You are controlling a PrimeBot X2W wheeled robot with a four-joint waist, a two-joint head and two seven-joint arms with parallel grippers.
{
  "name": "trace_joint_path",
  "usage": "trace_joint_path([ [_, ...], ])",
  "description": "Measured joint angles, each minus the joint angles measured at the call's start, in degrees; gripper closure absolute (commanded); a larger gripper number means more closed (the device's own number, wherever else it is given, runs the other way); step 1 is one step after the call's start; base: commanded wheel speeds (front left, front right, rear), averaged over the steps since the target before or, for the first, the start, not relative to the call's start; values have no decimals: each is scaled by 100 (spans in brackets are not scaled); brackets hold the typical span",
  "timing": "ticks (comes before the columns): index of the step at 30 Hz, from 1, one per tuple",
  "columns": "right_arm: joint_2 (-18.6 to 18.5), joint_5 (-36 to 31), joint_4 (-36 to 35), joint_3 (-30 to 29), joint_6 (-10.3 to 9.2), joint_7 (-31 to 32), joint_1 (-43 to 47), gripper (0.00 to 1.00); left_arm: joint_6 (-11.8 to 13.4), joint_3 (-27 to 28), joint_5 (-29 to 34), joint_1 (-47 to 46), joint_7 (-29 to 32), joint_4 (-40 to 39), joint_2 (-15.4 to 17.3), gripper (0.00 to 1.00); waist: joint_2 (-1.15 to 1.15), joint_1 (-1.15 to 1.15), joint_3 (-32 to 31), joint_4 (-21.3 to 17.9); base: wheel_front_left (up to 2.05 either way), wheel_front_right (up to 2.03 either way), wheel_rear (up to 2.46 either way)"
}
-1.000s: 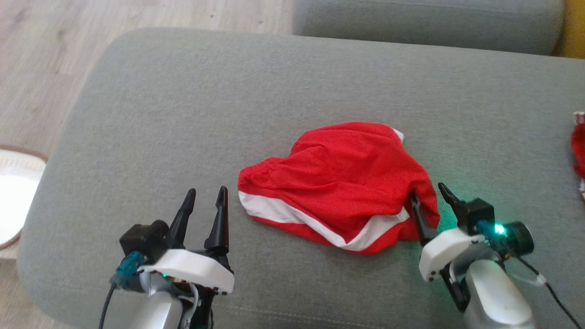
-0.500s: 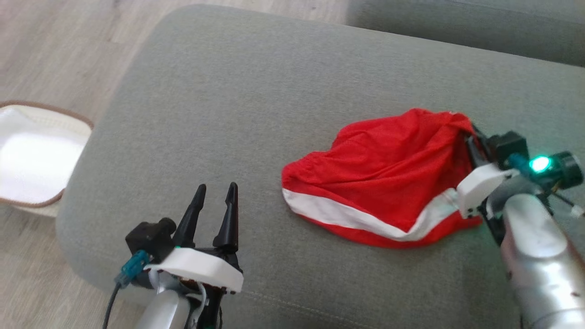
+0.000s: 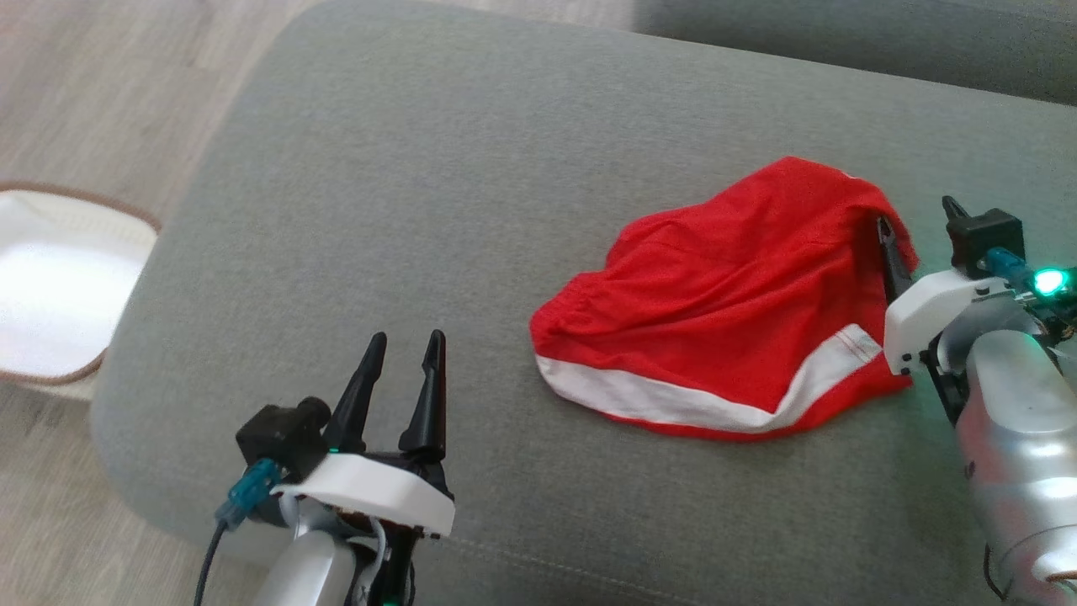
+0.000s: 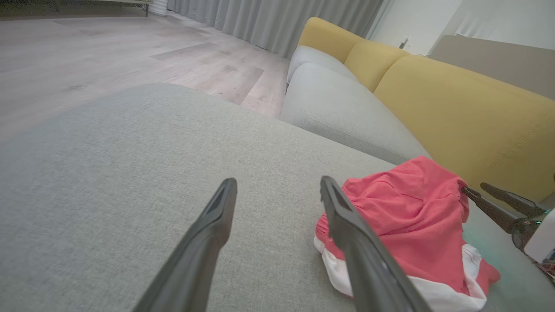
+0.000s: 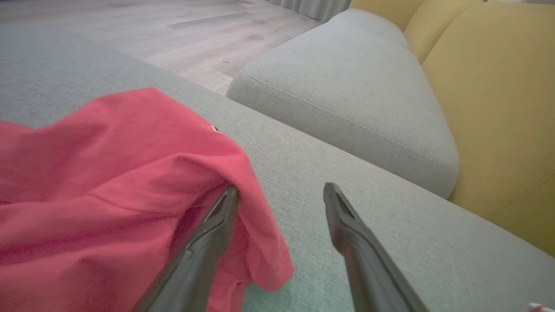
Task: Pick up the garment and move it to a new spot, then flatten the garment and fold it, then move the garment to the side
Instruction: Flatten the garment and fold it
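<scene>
The garment [image 3: 732, 303], red shorts with a white stripe, lies crumpled on the grey cushion [image 3: 421, 168], right of the middle. My right gripper [image 3: 917, 217] is open at its right edge. In the right wrist view a fold of the garment [image 5: 108, 173] drapes over the left finger, while the right finger stands over bare cushion and the right gripper [image 5: 281, 188] holds nothing between its jaws. My left gripper [image 3: 408, 349] is open near the cushion's front edge, well left of the garment. In the left wrist view the left gripper [image 4: 277, 182] hovers over bare fabric, with the garment [image 4: 403, 216] to its right.
A white basket [image 3: 50, 286] with a brown rim stands on the wooden floor [image 3: 101, 76] off the cushion's left end. A second grey cushion [image 5: 347, 86] lies behind, with a yellow backrest [image 5: 498, 108] to its right.
My right gripper shut on the garment's right edge, drew it back and to the right, then opened again. The head camera turned left. The left arm stayed put.
</scene>
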Motion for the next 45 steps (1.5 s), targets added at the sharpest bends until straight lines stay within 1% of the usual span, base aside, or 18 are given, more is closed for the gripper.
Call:
trace_joint_path([
  [7,2,11,8,46,0,-107,-34,0,-1,47,51,-1,-1,5,0,0,0,-1,-93,-453,0,0,0],
  [9,26,121,-92,132,0,-129,-18,0,-2,55,60,0,-1,5,0,0,0,-1,-122,-586,0,0,0],
  [13,209,492,-605,549,0,-131,232,0,-2,113,68,1,-1,5,0,0,0,-1,-171,-821,0,0,0],
  [17,433,906,-713,1204,0,-131,817,0,-3,146,108,2,-1,7,0,0,0,-1,-211,-981,0,0,0],
  [19,452,1073,-697,1494,0,-131,1080,0,-7,146,108,2,-1,8,0,0,0,-1,-228,-1016,0,0,0],
  [22,441,1292,-639,1790,0,-127,1185,0,-10,142,108,2,0,14,0,0,0,-1,-232,-1012,0,0,0],
  [24,423,1404,-617,1926,0,-101,1172,0,-53,138,109,2,-1,16,0,0,0,-1,-228,-978,0,0,0],
  [34,376,1815,-257,2468,0,233,1061,0,-51,151,124,2,-1,14,1,0,0,-1,-172,-743,0,0,0],
  [35,376,1861,-236,2508,0,236,1059,12,-51,156,124,2,-1,14,1,0,0,-1,-172,-737,0,0,0],
  [36,375,1901,-215,2550,0,240,1051,46,-51,162,124,2,-1,14,1,0,0,-1,-171,-737,0,0,0],
  [38,375,1936,-194,2585,0,240,1038,76,-49,165,124,2,-1,14,1,0,0,-1,-171,-742,0,0,0],
  [39,376,1971,-182,2601,0,240,1017,100,-43,176,124,2,-1,14,0,0,0,-1,-171,-752,0,0,0],
  [43,372,2042,-202,2558,0,137,961,100,-43,197,125,3,-1,13,0,0,0,-1,-173,-852,0,0,0],
  [45,369,2104,-293,2434,0,63,965,100,-43,197,125,3,0,13,1,0,0,-1,-185,-917,0,0,0],
])
